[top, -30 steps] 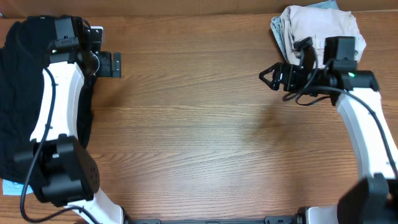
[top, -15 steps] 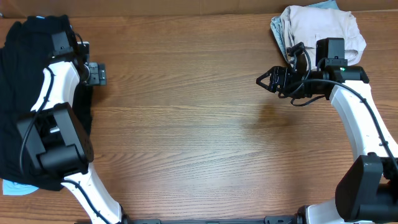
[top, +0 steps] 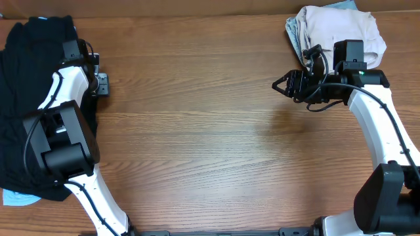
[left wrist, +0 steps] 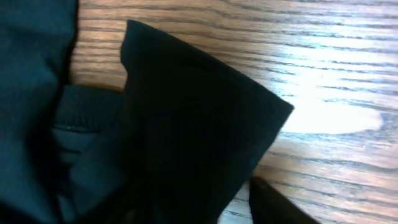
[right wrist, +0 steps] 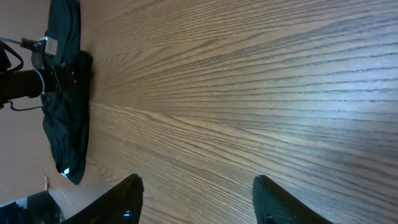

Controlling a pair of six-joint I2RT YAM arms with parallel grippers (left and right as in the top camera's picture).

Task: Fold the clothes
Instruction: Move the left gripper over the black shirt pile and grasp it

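Note:
The black clothes (top: 20,98) lie heaped at the table's left edge. My left gripper (top: 100,84) is at the heap's right border. In the left wrist view a black fabric flap (left wrist: 186,124) fills the space between the jaws. Only one finger (left wrist: 277,206) shows there, with a thin strip of table between it and the cloth edge. Beige clothes (top: 344,29) with a light-blue piece (top: 341,5) sit at the back right. My right gripper (top: 280,84) (right wrist: 199,199) hovers open over bare wood left of them, holding nothing.
A light-blue scrap (top: 16,196) pokes out under the black heap at the front left. The right wrist view shows the wooden table (right wrist: 249,93) stretching to the black heap (right wrist: 65,124) and the left arm.
My left gripper has drawn left onto the edge of the black heap and its jaws have narrowed. The right gripper shifted slightly and its jaws have narrowed too.

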